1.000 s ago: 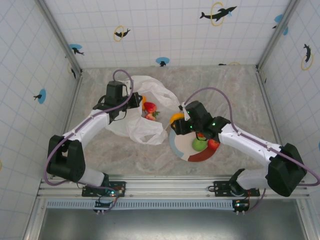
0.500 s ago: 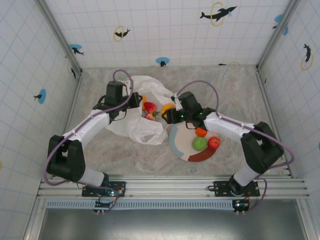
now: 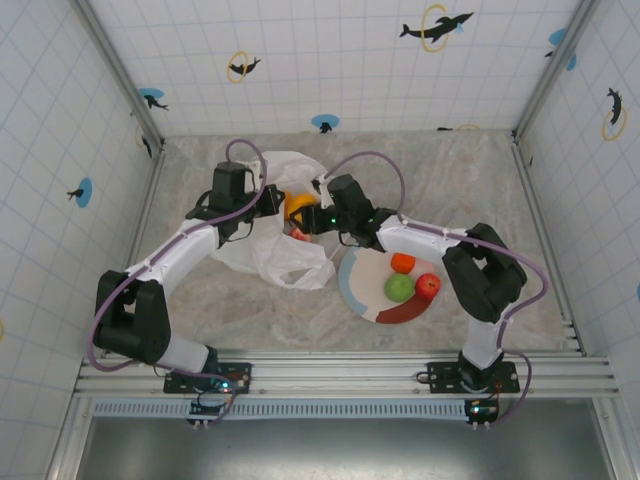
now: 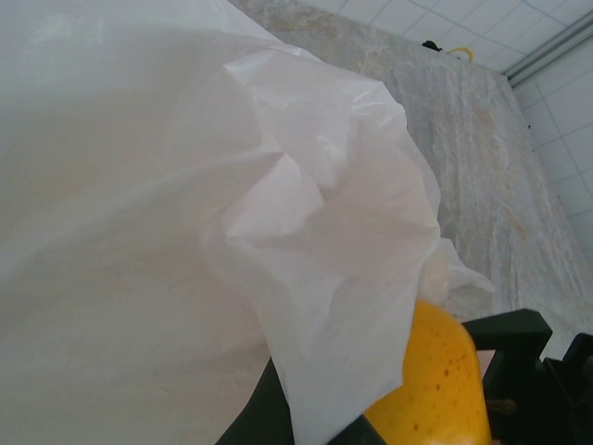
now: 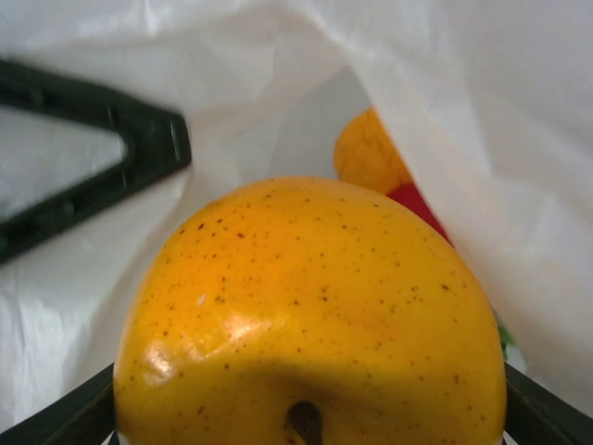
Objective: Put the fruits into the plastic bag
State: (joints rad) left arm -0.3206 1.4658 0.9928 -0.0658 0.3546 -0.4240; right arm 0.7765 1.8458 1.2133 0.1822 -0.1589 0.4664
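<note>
While my left gripper (image 3: 268,204) was pinched fully closed on the rim of the plastic bag (image 3: 283,258), my right gripper (image 3: 306,214) stood wide around a yellow fruit (image 5: 310,315), one finger pressed to each flank. That speckled fruit sat right between my right fingers (image 5: 65,422), its dimple toward the wrist camera, at the bag's mouth and just beside my left jaws. The rest of the bag lay crumpled on the table (image 3: 470,190) around and beneath both jaws. Straight ahead of my right jaws, deeper under the white film, lay an orange (image 5: 369,153) with something red (image 5: 419,209) touching it; I could not tell which fruit the red one was. Seen from my left wrist, the wrinkled film rose up and away from my closed jaws, and the yellow fruit showed just to their right beneath a fold. Behind my right gripper, back along its arm, the plate (image 3: 350,290) rested just beside the bag, carrying a second orange (image 3: 402,263), a green apple (image 3: 399,288) and a red apple (image 3: 428,286), all well apart from both jaws.
</note>
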